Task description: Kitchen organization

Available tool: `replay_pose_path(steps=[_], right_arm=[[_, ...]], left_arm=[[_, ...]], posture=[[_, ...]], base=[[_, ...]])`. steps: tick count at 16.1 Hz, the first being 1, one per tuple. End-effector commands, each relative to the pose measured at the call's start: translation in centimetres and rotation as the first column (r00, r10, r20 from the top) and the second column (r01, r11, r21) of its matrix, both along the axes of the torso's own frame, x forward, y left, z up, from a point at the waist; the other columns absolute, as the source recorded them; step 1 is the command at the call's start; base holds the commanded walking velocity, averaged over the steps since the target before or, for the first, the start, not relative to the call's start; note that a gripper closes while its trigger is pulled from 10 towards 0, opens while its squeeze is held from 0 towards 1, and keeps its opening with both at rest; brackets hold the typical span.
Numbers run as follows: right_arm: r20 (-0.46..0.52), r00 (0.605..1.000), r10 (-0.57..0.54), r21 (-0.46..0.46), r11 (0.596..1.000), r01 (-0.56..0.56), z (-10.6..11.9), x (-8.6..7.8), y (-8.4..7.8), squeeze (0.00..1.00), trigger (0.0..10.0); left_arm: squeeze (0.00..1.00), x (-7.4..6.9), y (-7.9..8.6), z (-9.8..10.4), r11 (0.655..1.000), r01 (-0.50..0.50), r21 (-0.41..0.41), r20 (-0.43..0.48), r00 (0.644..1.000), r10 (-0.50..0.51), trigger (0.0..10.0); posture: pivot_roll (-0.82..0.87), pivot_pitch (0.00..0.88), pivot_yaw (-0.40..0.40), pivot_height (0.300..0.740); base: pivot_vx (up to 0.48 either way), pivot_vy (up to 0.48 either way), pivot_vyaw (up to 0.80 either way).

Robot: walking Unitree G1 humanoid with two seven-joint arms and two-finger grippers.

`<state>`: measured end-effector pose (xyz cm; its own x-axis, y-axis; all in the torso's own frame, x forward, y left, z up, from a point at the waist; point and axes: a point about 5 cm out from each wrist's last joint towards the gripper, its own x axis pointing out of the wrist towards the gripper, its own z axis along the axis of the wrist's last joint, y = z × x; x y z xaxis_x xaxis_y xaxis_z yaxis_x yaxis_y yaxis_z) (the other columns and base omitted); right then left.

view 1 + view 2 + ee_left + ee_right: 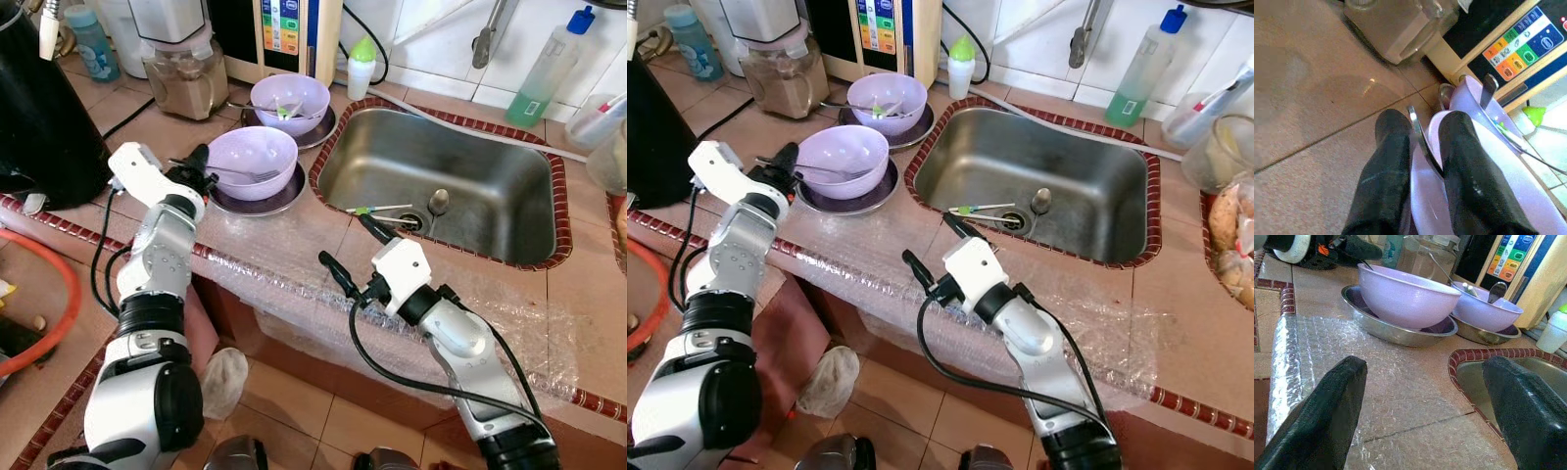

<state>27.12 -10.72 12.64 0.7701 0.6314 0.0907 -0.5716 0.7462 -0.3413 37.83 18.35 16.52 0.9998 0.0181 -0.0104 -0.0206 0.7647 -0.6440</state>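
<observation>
A lavender bowl sits in a steel plate on the tiled counter, with a metal fork lying across it. My left gripper is at the bowl's left rim, open around the fork's handle. A second lavender bowl with a utensil in it stands behind, on its own steel plate. My right gripper hovers open over the counter edge at the front left corner of the sink. Nothing is between its fingers.
Bubble wrap covers the counter's front edge. A green-handled utensil lies by the sink drain. A blender jar, a water purifier and a small green-capped bottle line the back; a green soap bottle stands far right. A black appliance is at left.
</observation>
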Motion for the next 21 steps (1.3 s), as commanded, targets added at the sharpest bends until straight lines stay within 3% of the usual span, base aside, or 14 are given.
replay_pose_path(steps=[1,6,8,9,11,12,13,14,16,17,19,20,21], right_arm=[[0.001,1.0,0.001,-0.008,1.0,-0.001,0.0,0.1,0.0,0.0,10.0],[0.004,1.0,-0.009,-0.013,1.0,0.009,-0.1,0.4,-0.1,0.0,10.0],[0.015,1.0,-0.024,-0.017,1.0,0.025,-0.1,0.6,-0.2,0.0,10.0],[0.022,0.999,-0.034,-0.02,0.999,0.035,0.0,0.8,-0.3,0.0,10.0],[0.035,0.998,-0.046,-0.025,0.999,0.047,0.2,1.0,-0.5,0.0,10.0],[0.064,0.995,-0.076,-0.019,0.997,0.077,0.7,1.4,-0.9,0.0,10.0],[0.071,0.994,-0.083,-0.017,0.996,0.084,0.8,1.6,-1.0,0.0,10.0],[0.105,0.988,-0.117,-0.015,0.993,0.119,1.3,1.9,-1.4,0.0,10.0],[0.148,0.975,-0.164,-0.016,0.986,0.168,1.8,2.3,-1.8,0.0,10.0],[0.161,0.971,-0.178,-0.016,0.983,0.183,1.9,2.4,-2.0,0.0,10.0],[0.205,0.952,-0.228,0.012,0.973,0.231,2.7,2.7,-2.4,0.0,10.0],[0.203,0.953,-0.225,0.021,0.974,0.226,2.7,2.7,-2.4,0.0,10.0],[0.21,0.951,-0.228,0.02,0.973,0.229,2.8,2.8,-2.3,0.0,10.0]], left_arm=[[0.0,0.3,0.0,1.0,1.0,0.0,0.0,0.025,1.0,0.0,0.0],[0.0,-0.1,-0.2,4.1,0.994,0.037,0.101,0.149,0.987,-0.052,0.0],[0.0,-0.3,-0.6,5.4,0.981,0.061,0.184,0.202,0.974,-0.099,0.0],[0.0,-0.3,-0.6,6.0,0.962,0.044,0.269,0.23,0.967,-0.108,0.0],[0.0,-0.4,-1.0,6.9,0.965,0.057,0.254,0.269,0.955,-0.128,0.0],[0.0,-0.8,-2.3,8.8,0.938,0.096,0.334,0.356,0.908,-0.22,0.0],[0.0,-1.0,-2.7,9.2,0.927,0.113,0.357,0.372,0.893,-0.252,0.0],[0.0,-1.9,-4.8,10.6,0.879,0.206,0.429,0.422,0.815,-0.397,0.0],[0.0,-3.0,-7.0,12.1,0.821,0.238,0.519,0.472,0.721,-0.507,0.0],[0.0,-3.3,-7.6,12.3,0.811,0.247,0.53,0.481,0.701,-0.527,0.0],[0.0,-3.8,-10.0,10.3,0.727,0.331,0.601,0.402,0.662,-0.633,0.0],[0.0,-4.1,-10.6,9.4,0.702,0.355,0.618,0.372,0.654,-0.658,0.0],[0.0,-4.5,-11.4,8.5,0.655,0.365,0.662,0.335,0.638,-0.693,0.0]], posture=[[-0.08,0.054,0.001,0.74],[-0.08,0.05,0.002,0.74],[-0.08,0.05,0.001,0.74],[-0.08,0.05,0.001,0.74],[-0.08,0.05,0.001,0.74],[-0.08,0.049,0.001,0.74],[-0.08,0.049,0.001,0.74],[-0.08,0.047,0.002,0.74],[-0.08,0.045,0.003,0.74],[-0.08,0.045,0.003,0.74],[-0.07,0.045,0.004,0.74],[-0.07,0.046,0.006,0.74],[-0.07,0.048,0.008,0.74]], base=[[0.0,0.0,0.0],[0.0,0.0,0.0],[0.0,0.0,0.0],[0.0,0.0,0.0],[0.0,0.0,0.0],[0.0,0.0,0.0],[0.0,0.0,0.0],[0.0,0.0,0.0],[0.0,0.0,0.0],[0.0,0.0,0.0],[0.0,0.0,0.0],[0.0,0.0,0.0],[0.0,0.0,0.0]])
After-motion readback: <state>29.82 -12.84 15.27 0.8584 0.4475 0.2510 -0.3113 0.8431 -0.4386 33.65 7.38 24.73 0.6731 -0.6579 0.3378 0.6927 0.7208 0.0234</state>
